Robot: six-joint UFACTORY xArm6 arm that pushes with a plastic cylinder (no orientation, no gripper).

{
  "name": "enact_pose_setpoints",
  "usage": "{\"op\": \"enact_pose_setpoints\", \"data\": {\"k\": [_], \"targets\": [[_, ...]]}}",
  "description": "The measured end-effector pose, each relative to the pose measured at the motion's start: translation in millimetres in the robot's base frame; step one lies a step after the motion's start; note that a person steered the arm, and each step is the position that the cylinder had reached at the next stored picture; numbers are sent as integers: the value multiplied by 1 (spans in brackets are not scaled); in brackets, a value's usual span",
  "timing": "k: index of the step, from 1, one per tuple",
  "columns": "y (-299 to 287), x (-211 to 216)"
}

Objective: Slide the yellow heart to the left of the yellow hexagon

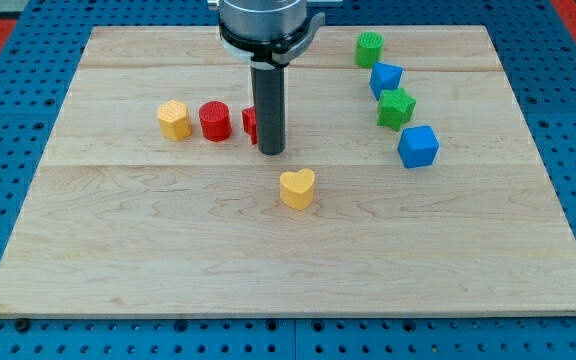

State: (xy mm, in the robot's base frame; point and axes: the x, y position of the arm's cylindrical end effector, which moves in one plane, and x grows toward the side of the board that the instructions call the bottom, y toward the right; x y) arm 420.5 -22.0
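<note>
The yellow heart [297, 188] lies near the middle of the wooden board. The yellow hexagon [174, 119] sits at the view's left, well up and left of the heart. My tip [271, 151] stands just above and slightly left of the heart, apart from it. The rod hides most of a red block [250, 124] right behind it.
A red cylinder [215, 121] sits between the hexagon and the rod. At the view's upper right stand a green cylinder [369, 49], a blue block [385, 78], a green star-like block [396, 108] and a blue cube [418, 146]. The wooden board [118, 250] lies on a blue pegboard.
</note>
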Motion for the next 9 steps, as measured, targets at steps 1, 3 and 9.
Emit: {"op": "enact_pose_setpoints", "data": {"k": [1, 3, 9], "targets": [[-2, -2], [97, 25], [-51, 60]]}}
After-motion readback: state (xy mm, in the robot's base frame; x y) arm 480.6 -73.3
